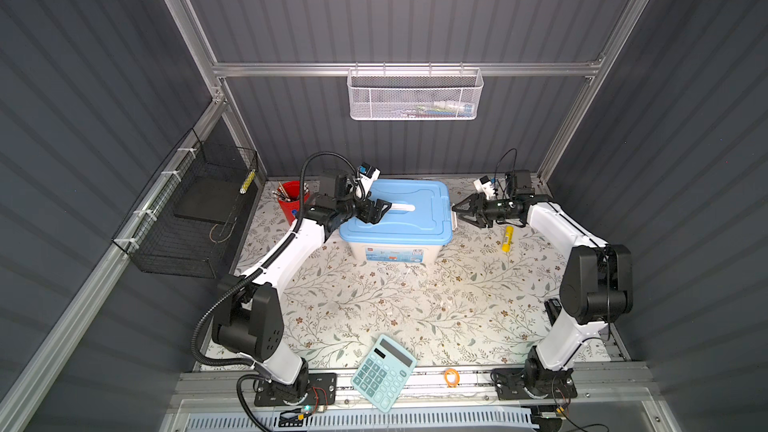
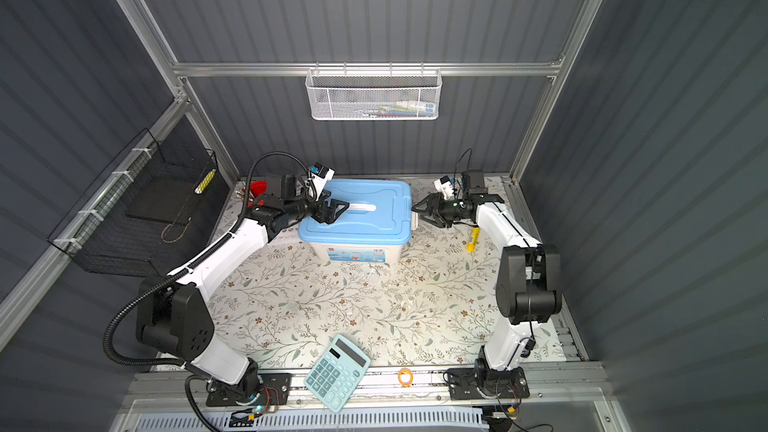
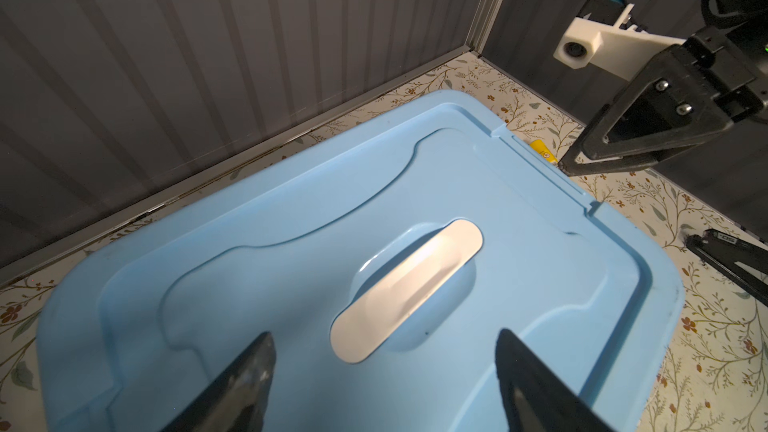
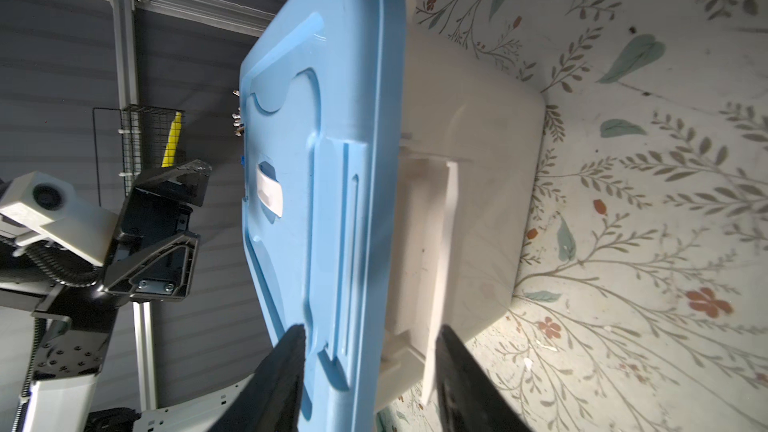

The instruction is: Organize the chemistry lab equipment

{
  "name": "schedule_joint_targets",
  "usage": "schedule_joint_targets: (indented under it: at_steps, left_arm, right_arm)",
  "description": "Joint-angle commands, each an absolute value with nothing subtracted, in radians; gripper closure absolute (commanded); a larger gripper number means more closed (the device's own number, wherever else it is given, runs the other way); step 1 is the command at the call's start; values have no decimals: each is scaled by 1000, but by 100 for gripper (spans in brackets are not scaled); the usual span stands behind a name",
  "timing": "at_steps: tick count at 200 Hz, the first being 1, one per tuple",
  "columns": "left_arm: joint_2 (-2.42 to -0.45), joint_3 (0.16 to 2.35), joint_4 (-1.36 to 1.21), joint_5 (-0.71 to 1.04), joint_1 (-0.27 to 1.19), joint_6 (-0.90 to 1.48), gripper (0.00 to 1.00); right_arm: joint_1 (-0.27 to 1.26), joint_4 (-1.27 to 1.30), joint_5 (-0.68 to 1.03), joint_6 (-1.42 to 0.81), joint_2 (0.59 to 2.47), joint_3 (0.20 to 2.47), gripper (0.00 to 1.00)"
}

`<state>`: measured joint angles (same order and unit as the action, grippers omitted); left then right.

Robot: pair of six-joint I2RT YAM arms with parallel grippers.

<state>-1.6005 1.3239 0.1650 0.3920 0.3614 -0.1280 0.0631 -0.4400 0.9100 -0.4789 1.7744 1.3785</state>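
The left gripper's jaws gaped wide above the box's white handle, holding nothing. The right gripper's jaws stood apart astride the blue lid's end edge. Small clear pieces lay before the box.

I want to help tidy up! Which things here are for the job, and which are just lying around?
For the job: blue-lidded box, left hand, right hand.
Lying about: calculator, red pen cup, yellow stick.
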Motion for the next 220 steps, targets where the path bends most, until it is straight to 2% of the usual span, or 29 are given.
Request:
schedule_joint_targets:
  at_steps: [1,24,37,43,48,51,74,99,146,207,220]
  left_arm:
    - [-1615,1350,165,377,371,-152,17]
    - [-1612,1347,160,358,377,-161,17]
    - [-1612,1348,161,347,380,-164,16]
    - [-1612,1348,159,339,380,-164,16]
    - [-1610,1344,154,337,382,-164,16]
    - [-1608,1342,150,337,382,-164,16]
    - [-1594,1321,115,272,383,-155,14]
    - [-1584,1305,81,265,385,-131,13]
    - [-1622,1338,147,216,424,-171,15]
    - [-1664,1352,168,180,462,-199,16]
    - [-1667,1351,166,182,465,-201,16]
  right_arm:
    - [61,-489,828,-407,1707,1401,40]
    - [61,-524,747,-372,1669,1396,31]
    - [61,-508,704,-366,1637,1373,23]
    - [63,-499,663,-366,1618,1361,17]
    - [66,-497,633,-359,1604,1353,3]
    - [69,-495,616,-352,1595,1349,1]
    - [86,-429,515,-342,1507,1292,1]
    - [76,-260,588,-376,1433,1191,1]
    - [66,-366,691,-399,1567,1285,1]
    - [84,-357,701,-395,1636,1293,1]
    - [88,-354,705,-395,1653,1294,4]
